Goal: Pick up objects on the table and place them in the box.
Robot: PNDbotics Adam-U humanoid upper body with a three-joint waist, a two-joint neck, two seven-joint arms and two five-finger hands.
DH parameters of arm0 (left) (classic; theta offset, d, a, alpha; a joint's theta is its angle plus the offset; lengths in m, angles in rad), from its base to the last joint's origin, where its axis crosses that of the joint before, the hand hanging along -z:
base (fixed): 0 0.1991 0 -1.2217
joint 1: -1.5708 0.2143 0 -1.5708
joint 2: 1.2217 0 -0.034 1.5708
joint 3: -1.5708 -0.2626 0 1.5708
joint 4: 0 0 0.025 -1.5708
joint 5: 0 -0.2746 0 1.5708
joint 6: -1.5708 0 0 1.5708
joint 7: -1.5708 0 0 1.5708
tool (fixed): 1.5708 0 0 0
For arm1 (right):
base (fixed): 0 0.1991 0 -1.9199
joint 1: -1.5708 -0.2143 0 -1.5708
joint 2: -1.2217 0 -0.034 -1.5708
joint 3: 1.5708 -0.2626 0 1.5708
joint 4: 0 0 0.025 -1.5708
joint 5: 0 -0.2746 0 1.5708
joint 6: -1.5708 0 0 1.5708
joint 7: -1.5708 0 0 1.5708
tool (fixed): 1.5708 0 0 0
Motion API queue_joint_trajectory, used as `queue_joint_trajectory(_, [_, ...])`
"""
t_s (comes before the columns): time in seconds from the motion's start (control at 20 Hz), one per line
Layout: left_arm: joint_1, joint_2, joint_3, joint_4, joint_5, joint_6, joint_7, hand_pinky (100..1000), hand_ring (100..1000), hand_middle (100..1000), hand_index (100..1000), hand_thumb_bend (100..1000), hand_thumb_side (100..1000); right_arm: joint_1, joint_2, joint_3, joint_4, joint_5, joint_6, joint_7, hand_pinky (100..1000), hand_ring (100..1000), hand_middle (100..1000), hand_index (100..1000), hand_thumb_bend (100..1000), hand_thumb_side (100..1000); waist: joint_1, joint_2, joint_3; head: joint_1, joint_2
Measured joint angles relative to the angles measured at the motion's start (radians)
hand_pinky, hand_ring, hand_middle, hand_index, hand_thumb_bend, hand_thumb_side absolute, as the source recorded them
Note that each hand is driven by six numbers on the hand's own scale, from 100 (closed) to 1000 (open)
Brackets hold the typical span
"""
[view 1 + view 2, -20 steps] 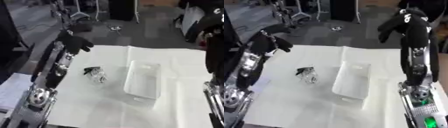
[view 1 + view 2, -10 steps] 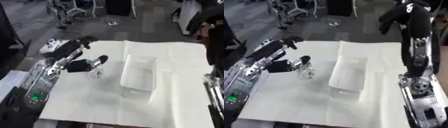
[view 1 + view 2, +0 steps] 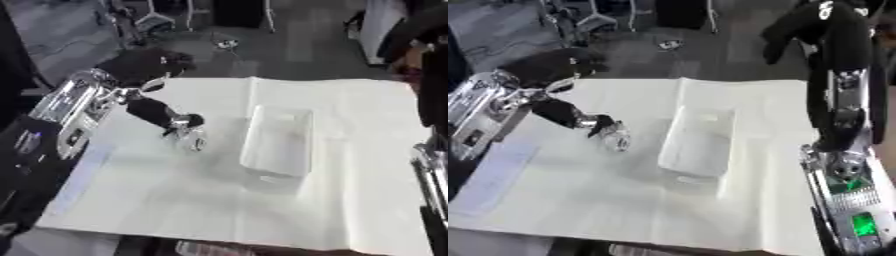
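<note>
Fingers (image 3: 179,121) of my left hand (image 3: 156,114) are above the small shiny thing (image 3: 193,141) on the bench (image 3: 350,200), not touching it. Nothing looks to be in the box (image 3: 278,140) beside it yet.

Left hand (image 3: 162,116) low, fingers extended; right hand (image 3: 802,22) raised, drooping.

The table is covered in a white cloth (image 3: 350,165), matt, with soft fold creases running through it. The box (image 3: 278,141) looks like thin white plastic, smooth and slightly see-through at the walls. The small object (image 3: 192,140) below the left hand (image 3: 162,114) is clear and glossy, catching little highlights like glass or hard plastic. The hand's fingers look matt black, while the forearm behind is shiny silver metal. The right hand (image 3: 794,27) looks matt black too.
</note>
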Motion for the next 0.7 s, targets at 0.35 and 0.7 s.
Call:
queue_joint_trajectory(0.35, [-0.091, 0.031, -0.062, 0.027, -0.381, -0.146, 0.207, 1000, 1000, 1000, 1000, 782, 842, 0.001, 0.0, 0.001, 0.0, 0.0, 0.001, 0.001, 328, 297, 360, 495, 432, 1000, 0.004, -0.004, -0.001, 0.009, 0.006])
queue_joint_trajectory(0.7, [-0.15, 0.037, -0.107, 0.118, -0.706, -0.222, 0.464, 1000, 1000, 1000, 1000, 840, 895, 0.002, 0.0, 0.002, 0.0, -0.001, 0.001, 0.002, 328, 297, 360, 496, 432, 1000, 0.007, -0.004, -0.005, 0.03, 0.005])
